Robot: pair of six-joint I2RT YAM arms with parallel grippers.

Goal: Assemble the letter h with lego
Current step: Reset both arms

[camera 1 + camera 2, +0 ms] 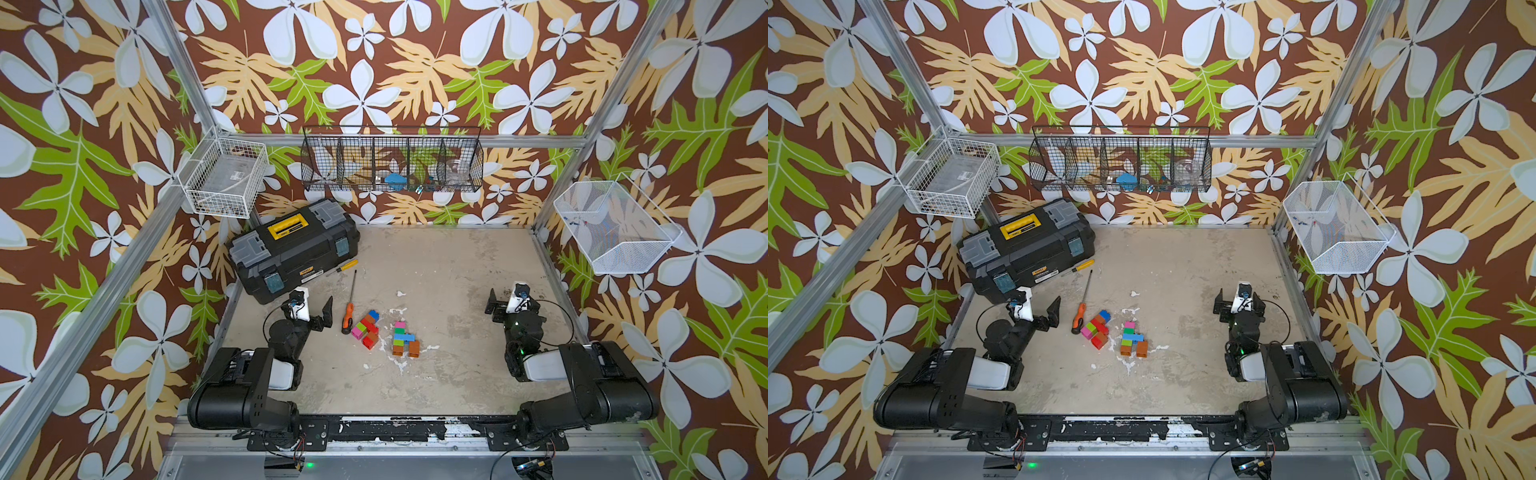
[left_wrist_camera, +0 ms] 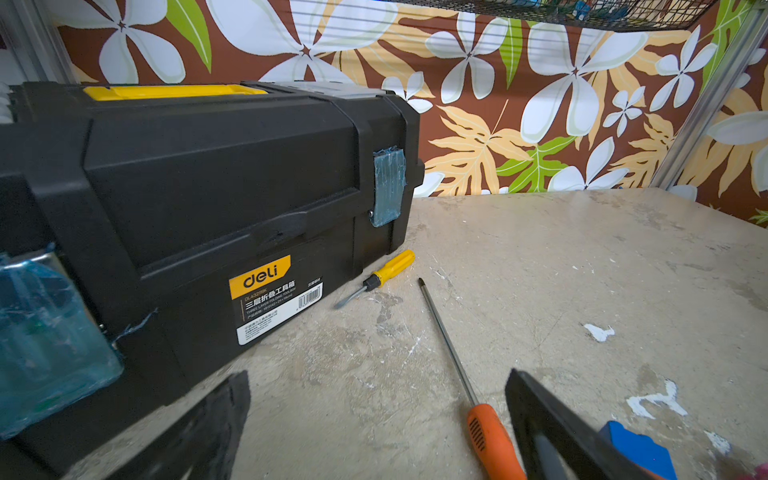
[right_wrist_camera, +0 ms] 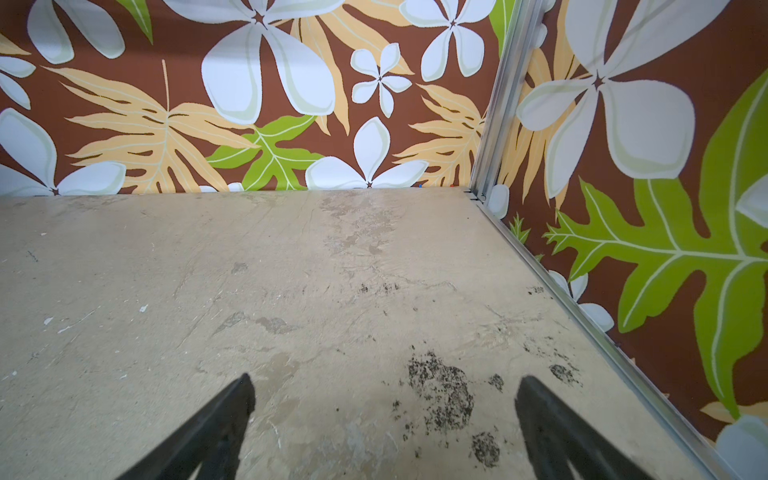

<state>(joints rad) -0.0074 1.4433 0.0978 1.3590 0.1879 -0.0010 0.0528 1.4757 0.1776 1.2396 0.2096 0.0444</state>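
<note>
The left claw (image 2: 378, 378) and right claw (image 3: 385, 379) both stand wide apart, gripping nothing. The striped pink-green-blue plastic-brick letter h (image 1: 404, 338) lies on the scuffed beige worktop (image 1: 457, 291), just beside loose coloured studded lego (image 1: 366, 330).

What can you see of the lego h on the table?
The letter h seems to lie flat on the table, mid-workspace. It is made of chunky plastic bricks joined together: a tall column striped pink, green and blue, a short blue-and-orange side leg, and orange feet nearest the robot. It sits apart from the loose lego to the robot's left. Only the table touches it.
</note>
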